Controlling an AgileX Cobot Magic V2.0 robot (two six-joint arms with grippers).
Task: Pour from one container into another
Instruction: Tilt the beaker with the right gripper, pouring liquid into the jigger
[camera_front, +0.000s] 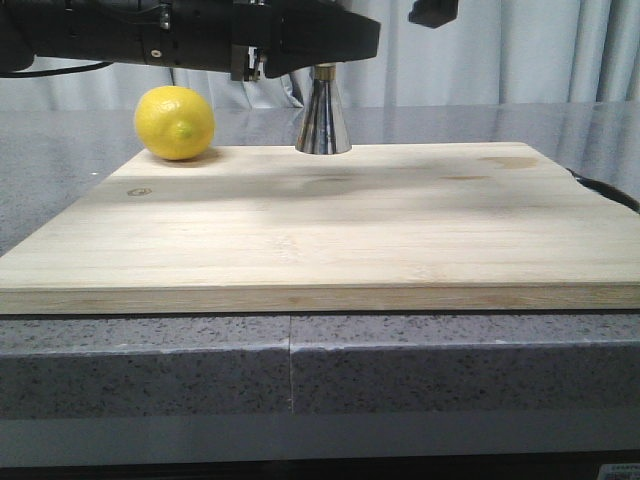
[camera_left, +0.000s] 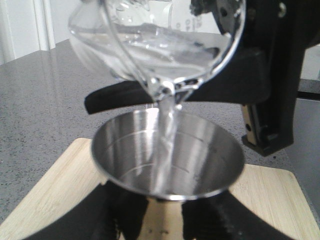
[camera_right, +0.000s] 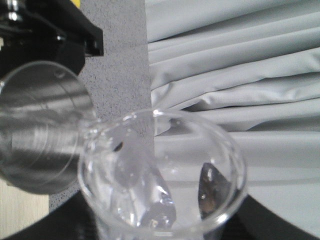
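Note:
The steel jigger (camera_front: 323, 125) is held up over the wooden board (camera_front: 330, 230); my left arm (camera_front: 200, 35) hides its upper cup. In the left wrist view my left gripper (camera_left: 162, 220) is shut on the jigger (camera_left: 167, 155), with black fingers on both sides below its open cup. Just above the cup the glass beaker (camera_left: 155, 45) is tilted, lip down. A thin clear stream (camera_left: 165, 140) runs from the lip into the cup. My right gripper (camera_right: 160, 232) is shut on the beaker (camera_right: 160, 175), next to the jigger's rim (camera_right: 40, 130).
A yellow lemon (camera_front: 175, 122) lies at the board's back left corner. The board rests on a grey speckled counter (camera_front: 300, 360). Pale curtains (camera_front: 520, 50) hang behind. A dark cable (camera_front: 610, 190) lies off the board's right edge.

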